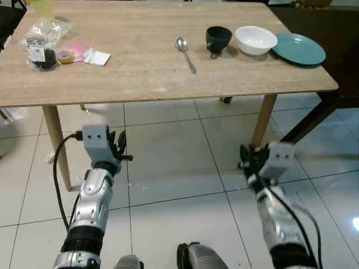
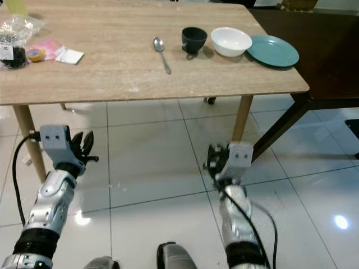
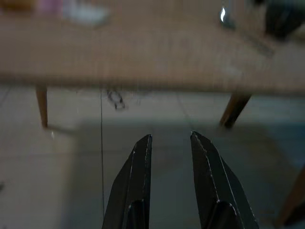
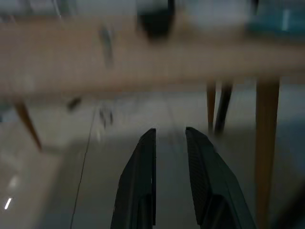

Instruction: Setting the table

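Observation:
On the right part of the wooden table (image 1: 140, 73) a metal spoon (image 1: 185, 52) lies beside a dark cup (image 1: 217, 38), a white bowl (image 1: 256, 40) and a teal plate (image 1: 299, 49) near the right edge. Both arms are held low in front of the table, over the tiled floor. My left gripper (image 1: 119, 147) is below the table's front edge on the left, its fingers apart with nothing between them (image 3: 170, 137). My right gripper (image 1: 247, 157) is near the front right table leg, also open and holding nothing (image 4: 170, 130).
At the table's left end lie a plastic bag of dark contents (image 1: 40, 43), a tape roll (image 1: 65, 56), a pink packet (image 1: 77, 48) and a white packet (image 1: 97, 57). A dark table (image 1: 331, 33) adjoins on the right. Table legs (image 1: 263, 120) stand ahead.

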